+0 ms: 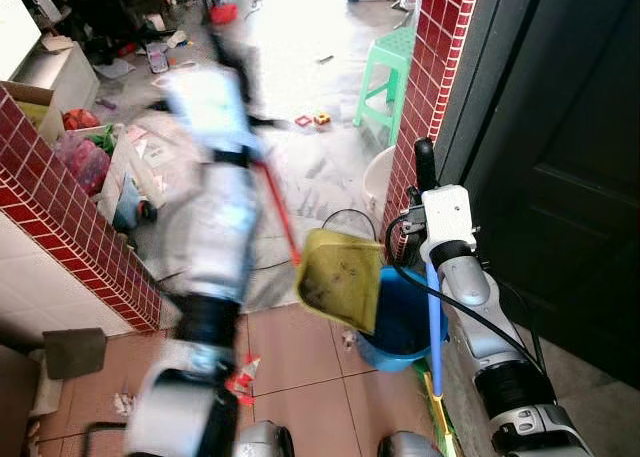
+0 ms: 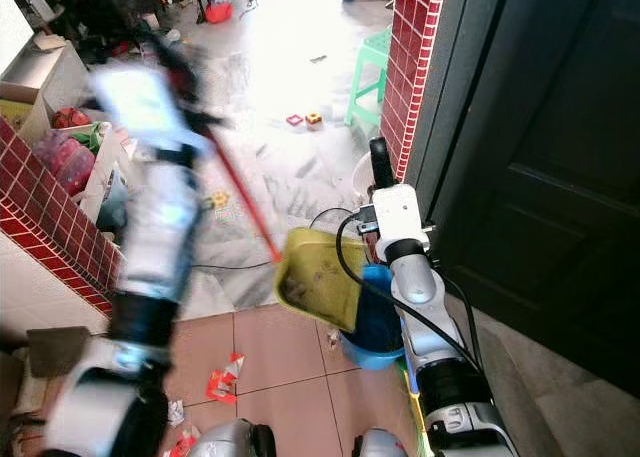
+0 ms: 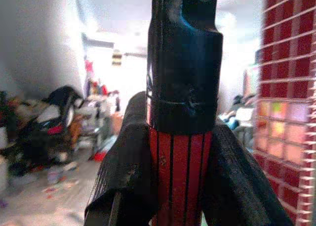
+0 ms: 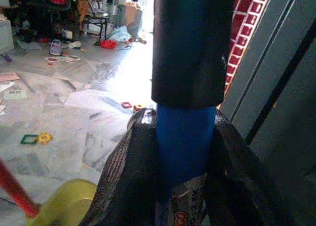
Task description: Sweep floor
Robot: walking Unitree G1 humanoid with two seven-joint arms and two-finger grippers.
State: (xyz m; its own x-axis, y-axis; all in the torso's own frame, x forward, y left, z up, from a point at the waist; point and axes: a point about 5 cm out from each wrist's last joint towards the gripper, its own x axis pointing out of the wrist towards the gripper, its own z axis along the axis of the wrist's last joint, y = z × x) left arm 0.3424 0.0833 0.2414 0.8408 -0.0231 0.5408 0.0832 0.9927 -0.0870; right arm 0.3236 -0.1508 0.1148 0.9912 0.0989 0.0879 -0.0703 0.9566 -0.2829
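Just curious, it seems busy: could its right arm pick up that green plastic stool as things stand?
Probably not. The right tool is shut on the blue broom handle, and the green plastic stool stands well ahead, beyond the red brick pillar.

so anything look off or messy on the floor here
Yes: torn red-and-white paper scraps lie loose on the terracotta floor tiles near the tilted yellow plastic dustpan, and small toy pieces are scattered further on.

Floor: terracotta tiles (image 1: 300, 357) in the foreground, pale marbled floor (image 1: 320, 167) beyond, brightly lit at the far end. Red brick-tile pillar (image 1: 435, 67) adjoins a dark panelled door (image 1: 560, 147). A second red-tiled wall (image 1: 70, 227) stands opposite. Green plastic stool (image 1: 388, 72) beside the pillar. Clutter (image 1: 100, 37) lines the far side.
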